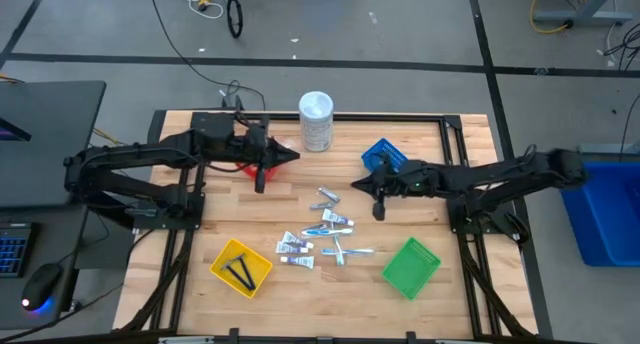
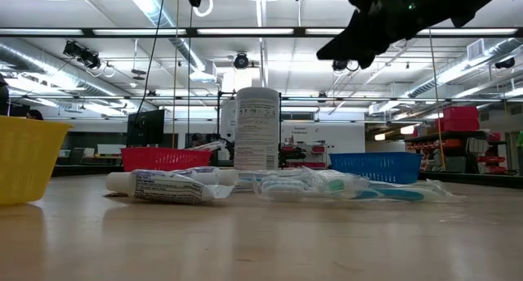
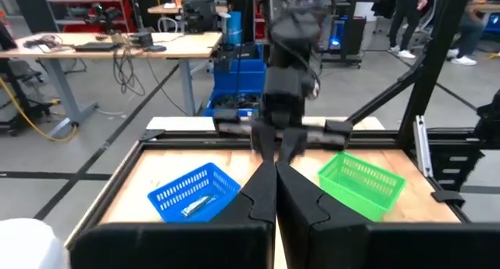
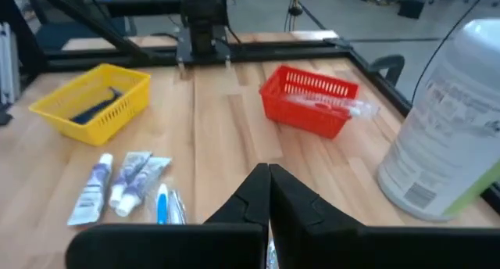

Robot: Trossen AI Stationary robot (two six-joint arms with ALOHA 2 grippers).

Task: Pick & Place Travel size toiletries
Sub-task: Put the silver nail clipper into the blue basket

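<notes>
Left gripper: jaws pressed together, holding nothing, hanging above the table left of centre in the high view, just in front of the red basket. In its own wrist view the two dark fingers meet in a closed point.

Right gripper: jaws likewise pressed together and empty, poised right of centre, just below the blue basket in the high view. Its fingers show closed in the right wrist view.

Travel size toiletries: a loose scatter on the bare wood at lower centre of the high view, between the two grippers and toward the frame's bottom edge; small white tubes at the left of the scatter, slim blue-and-white sticks to their right. Neither gripper touches them.

Yellow basket: lower left of the table, thin black pieces lying inside.

Green basket: lower right of the table.

Red basket: clear-wrapped items inside, seen in the right wrist view.

Blue basket: one pale item inside, seen in the left wrist view.

Tall white cylindrical container: upright at the table's top centre.
</notes>
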